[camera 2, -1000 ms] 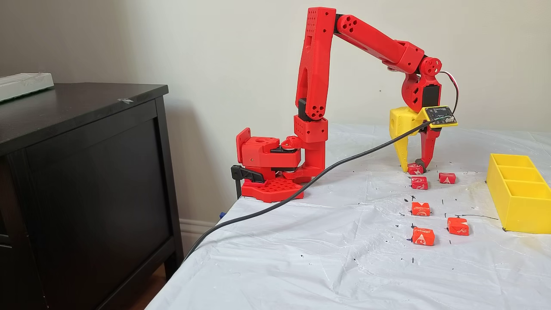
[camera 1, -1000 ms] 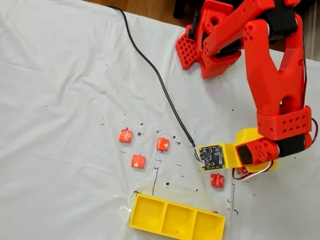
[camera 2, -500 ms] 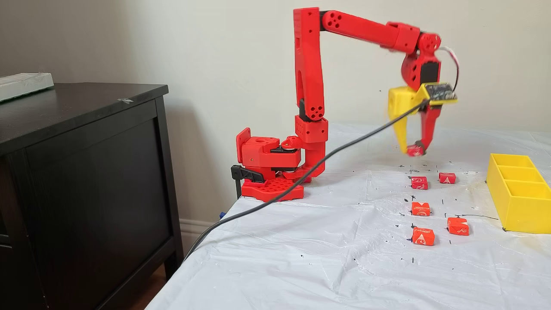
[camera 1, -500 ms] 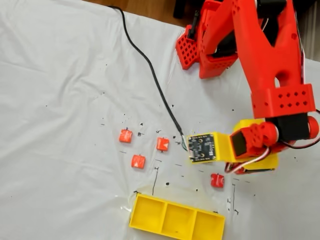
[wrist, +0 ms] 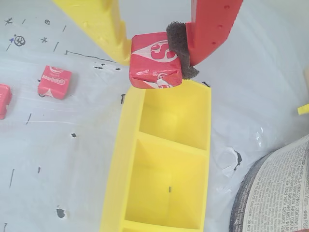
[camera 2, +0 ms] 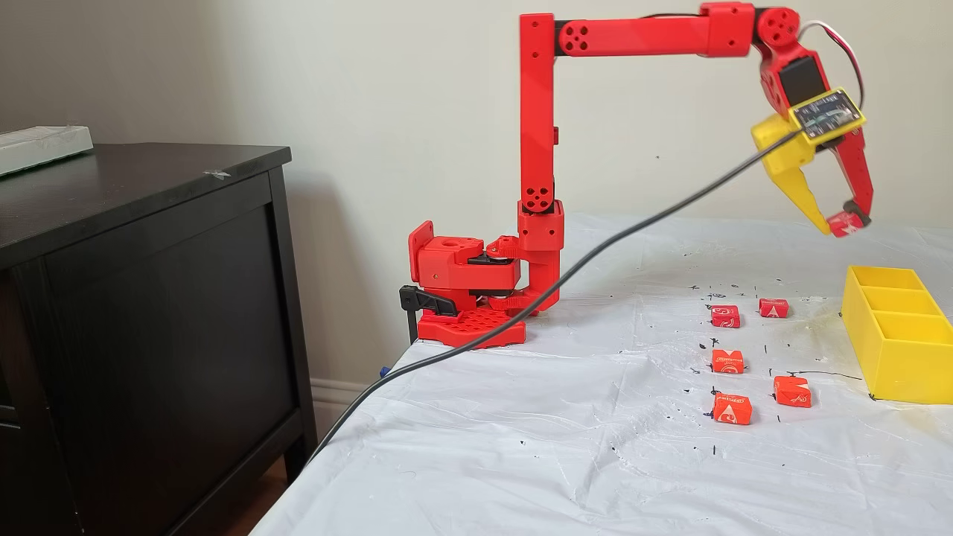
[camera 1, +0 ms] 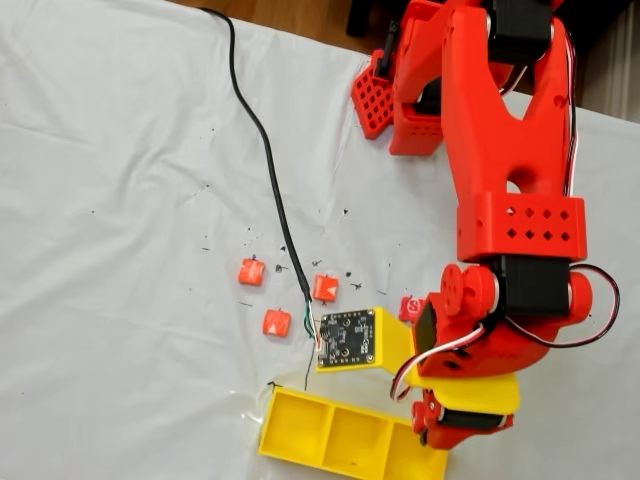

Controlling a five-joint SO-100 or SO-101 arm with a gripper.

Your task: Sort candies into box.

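My gripper (wrist: 155,58) is shut on one red candy (wrist: 155,60) with white markings, pinched between the yellow finger and the red finger's dark pad. In the wrist view it hangs over the end compartment of the yellow box (wrist: 120,159). In a fixed view the gripper (camera 2: 841,223) holds the candy (camera 2: 845,223) high in the air, just left of the far end of the box (camera 2: 904,368). Several more candies lie on the white sheet, among them one at the front (camera 2: 732,409) and one at the back (camera 2: 773,307). From above, three candies (camera 1: 277,322) lie left of the arm, above the box (camera 1: 265,425).
A black cable (camera 1: 262,150) runs across the sheet to the yellow block with the circuit board (camera 1: 346,339) on the wrist. The red arm base (camera 2: 461,290) is clamped at the table's edge, beside a dark cabinet (camera 2: 149,298). A round container with a printed label stands right of the box.
The gripper rose from the sheet with the candy shut in it and swung across to the box. The candies left on the sheet have not moved.
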